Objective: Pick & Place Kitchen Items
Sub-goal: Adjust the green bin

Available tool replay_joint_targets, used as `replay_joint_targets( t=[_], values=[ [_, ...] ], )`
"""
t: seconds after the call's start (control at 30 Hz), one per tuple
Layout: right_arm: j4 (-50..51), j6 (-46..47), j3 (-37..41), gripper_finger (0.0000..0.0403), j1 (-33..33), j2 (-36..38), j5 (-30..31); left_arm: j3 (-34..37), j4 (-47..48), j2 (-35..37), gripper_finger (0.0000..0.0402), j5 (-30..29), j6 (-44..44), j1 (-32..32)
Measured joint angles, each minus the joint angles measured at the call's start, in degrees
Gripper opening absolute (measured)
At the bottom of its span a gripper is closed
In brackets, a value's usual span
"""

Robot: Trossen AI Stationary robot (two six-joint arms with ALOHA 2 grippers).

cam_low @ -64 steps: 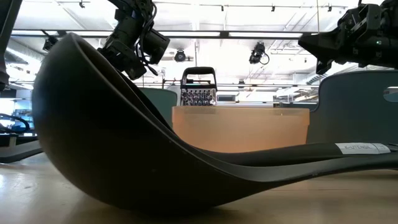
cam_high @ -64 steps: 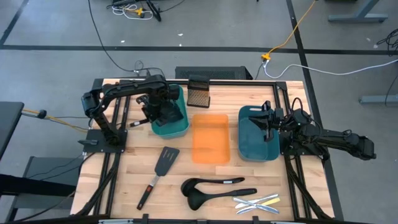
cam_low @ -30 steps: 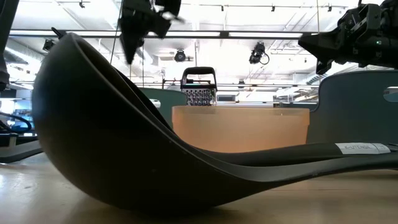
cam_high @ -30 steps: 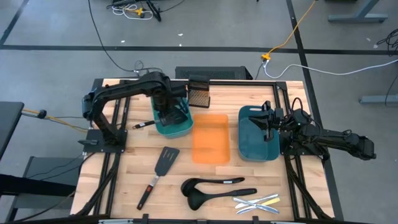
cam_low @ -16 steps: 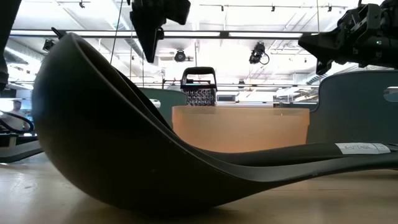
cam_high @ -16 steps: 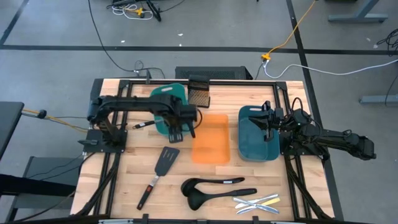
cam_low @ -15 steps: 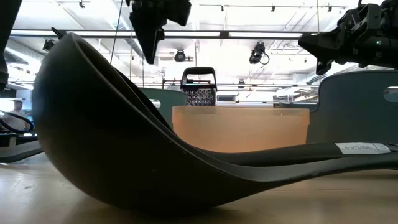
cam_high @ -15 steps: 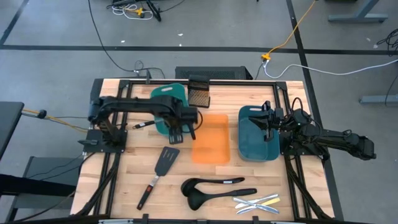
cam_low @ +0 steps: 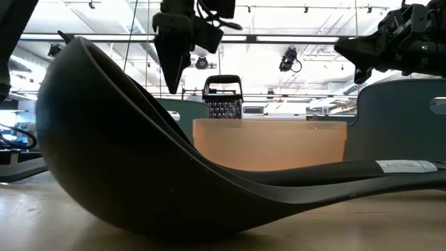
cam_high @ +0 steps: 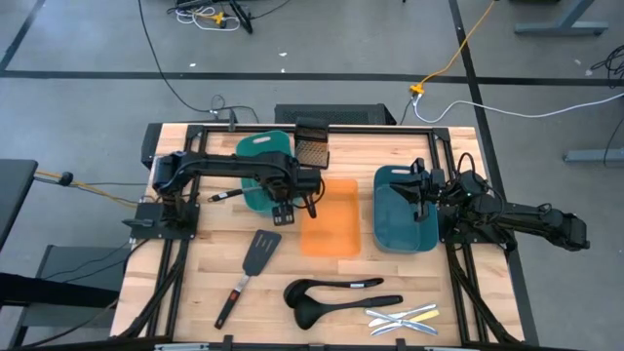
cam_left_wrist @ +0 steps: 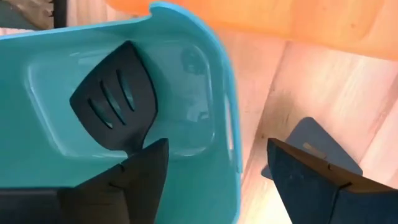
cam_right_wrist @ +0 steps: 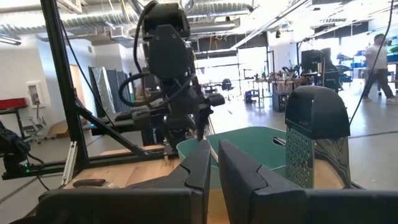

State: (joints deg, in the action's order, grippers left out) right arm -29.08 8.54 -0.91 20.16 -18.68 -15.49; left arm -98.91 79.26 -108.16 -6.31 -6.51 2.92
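One black-headed spatula (cam_left_wrist: 115, 102) lies in the teal tray (cam_high: 255, 146), head on the tray floor, its metal handle (cam_high: 222, 195) sticking out over the tray's left rim. A second spatula (cam_high: 252, 265) lies flat on the table in front of the tray, and its head shows partly behind the right-hand finger in the left wrist view (cam_left_wrist: 314, 144). Two black ladles (cam_high: 339, 291) and some cutlery (cam_high: 402, 317) lie near the front edge. My left gripper (cam_high: 295, 207) hangs open, pointing down, over the tray's near right corner. My right gripper (cam_high: 417, 190) waits shut over the blue tray (cam_high: 402, 229).
An orange tray (cam_high: 330, 234) sits between the teal and blue trays, right beside my left gripper. A small dark mesh box (cam_high: 312, 148) stands behind it. In the low view a ladle bowl (cam_low: 104, 160) fills the foreground. Bare wood lies left of the table spatula.
My left gripper has left the inside of the teal tray, going toward the table's right and near edges, to the tray's near right corner. The spatula in the tray has stayed where it was.
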Motion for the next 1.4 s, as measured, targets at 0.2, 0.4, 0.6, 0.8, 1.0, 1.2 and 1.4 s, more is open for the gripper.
replay_joint_targets(
  t=[0.2,0.4,0.6,0.8,1.0,1.2,1.4],
  values=[
    [0.0,0.0,0.0,0.0044,0.0,0.0,0.0,0.0,-0.8,-1.3,0.0265,0.9,0.3,1.1],
    [-0.1,0.0,0.0,0.0044,0.0,0.0,0.0,0.0,-1.2,-2.6,0.0264,2.2,1.2,1.4],
    [0.0,0.0,0.0,0.0044,0.0,0.0,0.0,0.0,-1.4,-2.5,0.0264,1.9,1.2,2.2],
    [0.0,0.0,0.0,0.0044,0.0,0.0,0.0,0.0,0.1,-2.5,0.0264,5.9,4.3,2.2],
    [0.0,0.1,0.0,0.0044,0.0,0.0,0.0,0.0,3.8,-2.5,0.0264,7.4,10.0,2.7],
    [0.0,0.2,0.0,0.0044,0.0,0.0,0.0,0.0,2.1,-3.0,0.0264,8.0,7.6,4.4],
    [-0.2,0.2,0.0,0.0044,0.0,0.0,0.0,0.0,1.4,-4.9,0.0263,8.2,7.2,4.4]
  ],
)
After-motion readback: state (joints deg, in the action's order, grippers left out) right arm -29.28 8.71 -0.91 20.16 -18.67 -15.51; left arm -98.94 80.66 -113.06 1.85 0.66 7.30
